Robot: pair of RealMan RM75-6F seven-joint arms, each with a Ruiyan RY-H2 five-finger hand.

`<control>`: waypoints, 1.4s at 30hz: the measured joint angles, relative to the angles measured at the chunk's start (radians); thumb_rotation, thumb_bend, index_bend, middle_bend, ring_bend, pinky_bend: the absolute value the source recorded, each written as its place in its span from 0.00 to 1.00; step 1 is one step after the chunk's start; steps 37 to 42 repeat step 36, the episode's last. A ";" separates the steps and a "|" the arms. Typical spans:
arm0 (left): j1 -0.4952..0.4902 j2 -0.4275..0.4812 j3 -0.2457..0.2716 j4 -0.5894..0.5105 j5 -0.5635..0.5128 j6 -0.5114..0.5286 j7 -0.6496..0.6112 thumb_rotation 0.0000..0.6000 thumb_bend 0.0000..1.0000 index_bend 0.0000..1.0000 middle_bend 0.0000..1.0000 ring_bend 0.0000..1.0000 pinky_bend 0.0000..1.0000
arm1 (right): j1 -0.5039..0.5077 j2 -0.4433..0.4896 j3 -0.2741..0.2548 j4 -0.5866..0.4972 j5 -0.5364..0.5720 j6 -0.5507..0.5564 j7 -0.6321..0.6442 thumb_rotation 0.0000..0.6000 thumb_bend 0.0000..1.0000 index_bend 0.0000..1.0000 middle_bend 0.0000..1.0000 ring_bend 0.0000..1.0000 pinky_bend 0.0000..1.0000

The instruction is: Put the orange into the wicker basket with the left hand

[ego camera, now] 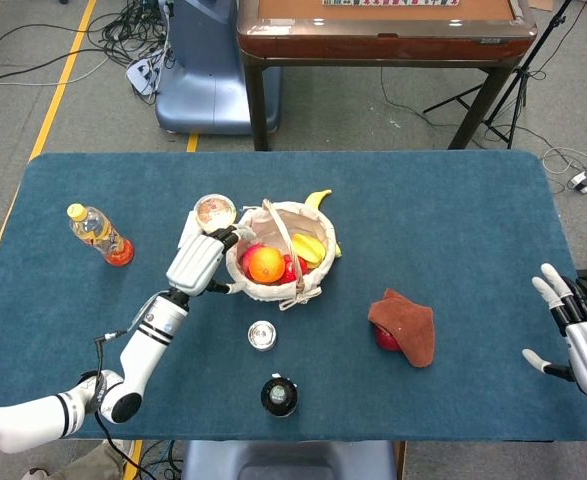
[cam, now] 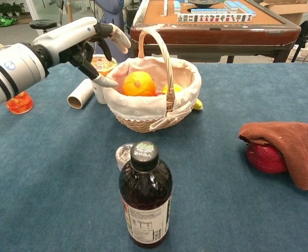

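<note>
The left hand (cam: 93, 44) hangs spread and empty at the wicker basket (cam: 152, 118) rim, the orange (cam: 138, 84) lying inside just beyond its fingertips.

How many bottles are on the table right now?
2. A dark bottle stands near the front edge, and an orange drink bottle stands at the far left. None seem hidden.
</note>
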 measured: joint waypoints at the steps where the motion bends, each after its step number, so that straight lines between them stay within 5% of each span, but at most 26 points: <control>1: 0.000 0.000 0.000 -0.002 -0.002 0.001 0.005 1.00 0.10 0.16 0.08 0.20 0.59 | 0.000 0.001 0.000 0.000 0.000 0.000 0.001 1.00 0.01 0.00 0.00 0.00 0.03; 11: 0.067 0.082 0.019 -0.129 -0.028 0.063 0.043 1.00 0.10 0.13 0.04 0.16 0.52 | -0.002 0.011 0.002 0.000 0.005 0.004 0.009 1.00 0.01 0.00 0.00 0.00 0.03; 21: 0.247 0.266 0.112 -0.304 -0.062 0.208 0.167 1.00 0.10 0.13 0.04 0.16 0.44 | 0.004 0.009 0.001 0.011 0.006 -0.011 0.022 1.00 0.01 0.00 0.00 0.00 0.03; 36: 0.529 0.384 0.261 -0.335 0.012 0.467 0.154 1.00 0.10 0.15 0.04 0.16 0.38 | 0.021 0.004 -0.003 0.014 -0.015 -0.022 0.018 1.00 0.01 0.00 0.04 0.00 0.06; 42: 0.529 0.384 0.261 -0.335 0.012 0.467 0.154 1.00 0.10 0.15 0.04 0.16 0.38 | 0.021 0.004 -0.003 0.014 -0.015 -0.022 0.018 1.00 0.01 0.00 0.04 0.00 0.06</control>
